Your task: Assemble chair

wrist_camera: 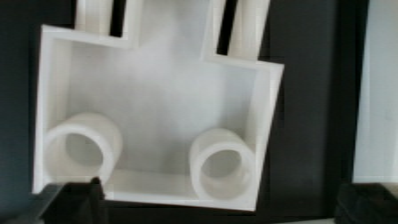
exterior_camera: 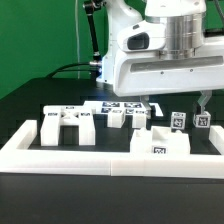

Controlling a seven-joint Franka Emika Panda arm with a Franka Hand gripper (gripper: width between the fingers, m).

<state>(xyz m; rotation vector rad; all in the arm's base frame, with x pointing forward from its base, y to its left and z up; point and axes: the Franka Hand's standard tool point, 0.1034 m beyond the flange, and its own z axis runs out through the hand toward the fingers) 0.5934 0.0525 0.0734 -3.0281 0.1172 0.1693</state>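
Several tagged white chair parts (exterior_camera: pixel 68 125) are laid loose along the bench (exterior_camera: pixel 20 110) edge lined by the border wall (exterior_camera: pixel 60 157). One socketed slab (wrist_camera: pixel 160 110) is set flat beneath the fingers (wrist_camera: pixel 75 196), which are held apart and empty, apparently to straddle it.

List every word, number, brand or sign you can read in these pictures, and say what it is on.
Words, numbers, brands: none readable in either view.
Square black-and-white tags on the white chair pieces and on the marker board: patterns only, too small to make out.
Wrist view: the flat slab shows no marking.
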